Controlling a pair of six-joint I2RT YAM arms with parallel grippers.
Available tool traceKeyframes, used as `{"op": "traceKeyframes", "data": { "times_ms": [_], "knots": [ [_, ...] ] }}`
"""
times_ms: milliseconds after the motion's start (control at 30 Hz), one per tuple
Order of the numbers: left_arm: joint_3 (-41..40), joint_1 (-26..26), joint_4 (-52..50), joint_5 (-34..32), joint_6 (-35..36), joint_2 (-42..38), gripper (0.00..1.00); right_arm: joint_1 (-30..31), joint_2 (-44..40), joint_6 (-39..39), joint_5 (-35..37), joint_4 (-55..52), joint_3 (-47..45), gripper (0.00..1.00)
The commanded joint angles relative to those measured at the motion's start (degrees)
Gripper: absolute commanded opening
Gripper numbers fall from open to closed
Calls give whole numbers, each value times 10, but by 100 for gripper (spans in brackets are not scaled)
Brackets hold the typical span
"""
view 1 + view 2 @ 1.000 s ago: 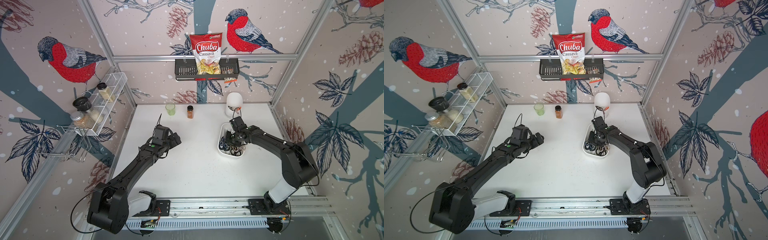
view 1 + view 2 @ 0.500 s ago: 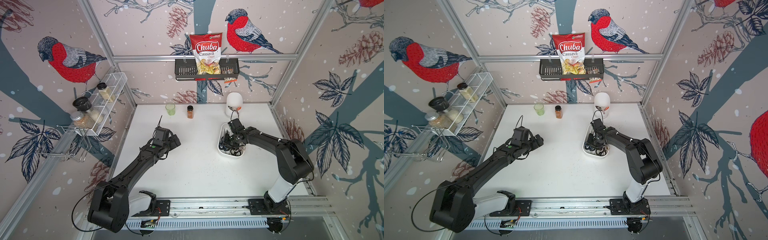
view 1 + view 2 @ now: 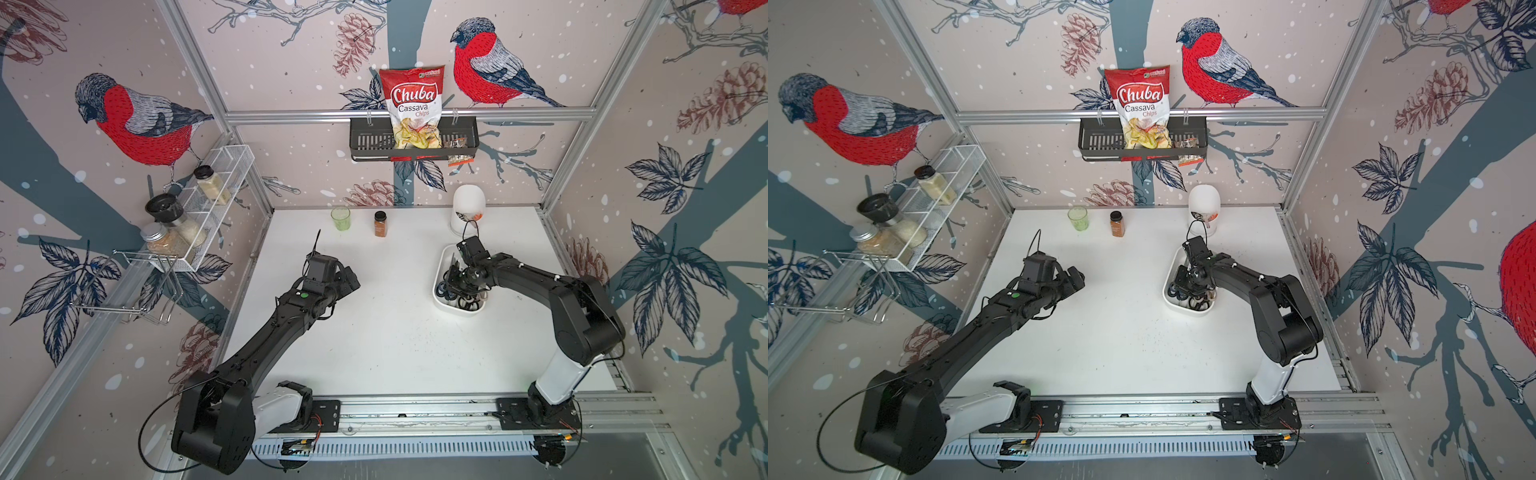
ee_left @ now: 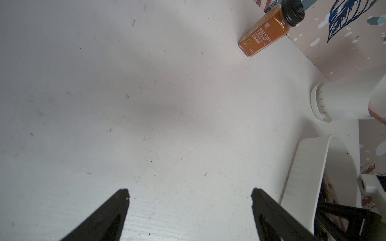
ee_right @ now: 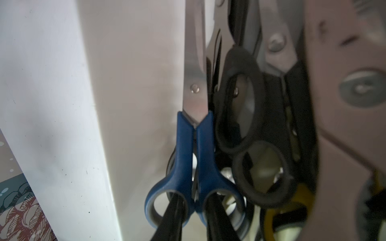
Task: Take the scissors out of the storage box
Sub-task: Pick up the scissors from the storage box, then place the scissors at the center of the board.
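The table lies bare from five to eight o'clock, room for setting down, but the storage box at three o'clock looks light and may lift if the packed scissors snag (its wall is just beside my grip). My right gripper has fingers nearly together, one at each loop of the blue-handled pair, pinching or not I cannot tell; my left gripper hangs wide apart at nine o'clock.

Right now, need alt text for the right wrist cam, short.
Close-up inside the white storage box: the right fingers sit at the two handle loops of blue-handled scissors set against the box wall, grip unconfirmed. Black-handled scissors and a yellow-handled pair crowd beside them; a blurred pinkish handle looms nearest the camera.
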Motion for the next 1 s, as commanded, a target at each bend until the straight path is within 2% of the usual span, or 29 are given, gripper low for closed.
{"op": "traceKeyframes", "data": {
  "times_ms": [0,67,267,400,567,667,767,867,967],
  "knots": [
    [4,0,-10,-4,-23,-4,95,-5,-19,-6,-1,-7,6,15],
    [8,0,-9,-2,-35,-3,95,-8,-34,-13,1,-11,12,11],
    [26,0,-14,7,-64,3,96,-9,-69,-34,9,-26,32,7],
    [34,3,-32,-8,-74,1,96,8,-86,-47,6,-25,52,9],
    [41,13,-55,-13,-61,-18,96,64,-75,-48,5,-1,69,12],
    [31,26,-66,-16,-50,-32,96,109,-49,-29,17,13,83,12],
    [13,61,-68,23,-37,-38,96,143,-18,-6,34,29,98,12],
    [-1,89,-57,52,-20,-39,96,159,32,4,54,38,128,13],
    [9,94,-65,61,15,-32,96,158,108,-1,69,4,194,13]
  ]
}}
